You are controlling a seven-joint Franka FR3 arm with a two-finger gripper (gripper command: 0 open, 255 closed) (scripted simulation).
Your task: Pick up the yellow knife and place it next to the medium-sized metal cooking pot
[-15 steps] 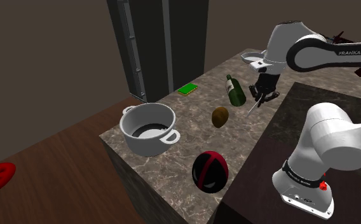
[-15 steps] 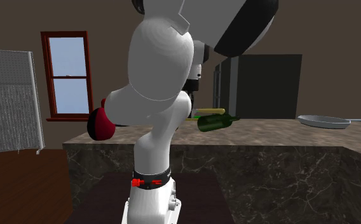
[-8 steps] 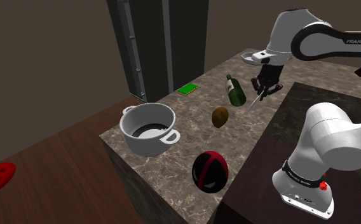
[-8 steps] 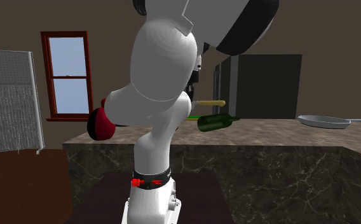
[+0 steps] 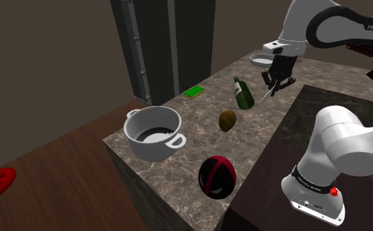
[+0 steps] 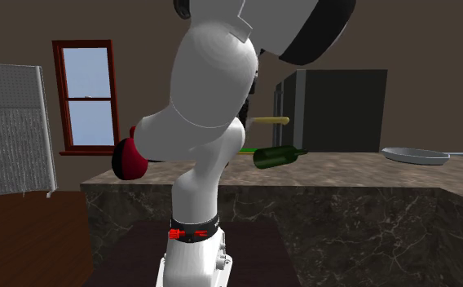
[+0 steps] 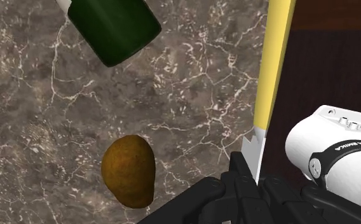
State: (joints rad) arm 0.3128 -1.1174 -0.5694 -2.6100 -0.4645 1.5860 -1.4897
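Knife (image 7: 272,70): yellow handle, short grey blade. Held clear of the counter (image 5: 185,156), aloft near the edge that meets the stand (image 5: 265,189). The gripper (image 7: 252,179) has its fingers (image 7: 238,173) pinching the grey blade end just below the handle; in the wrist view the handle runs straight out and away from the fingertips, along the line where marble meets the dark stand (image 7: 328,63). In the shoulder view the knife (image 5: 266,98) shows as a thin pale sliver slanting down from the gripper (image 5: 277,83); in the second exterior view the handle (image 6: 271,121) juts level toward that view's right, above the bottle (image 6: 275,156). Bottle (image 5: 243,94): dark green, lying on its side on the marble, just beside the gripper toward the shoulder view's left. Brown oval (image 5: 227,121): on the counter near the bottle, on the pot side; left of the gripper's fingers in the wrist view (image 7: 129,170). Pot (image 5: 153,133): pale grey, two handles, upright near the counter's corner, well apart from the knife. Ball (image 5: 217,176): red and black, at the counter's near edge. Green card (image 5: 193,92): flat, by the dark cabinet (image 5: 172,39). Pan (image 6: 417,154): grey, at the counter's far end.
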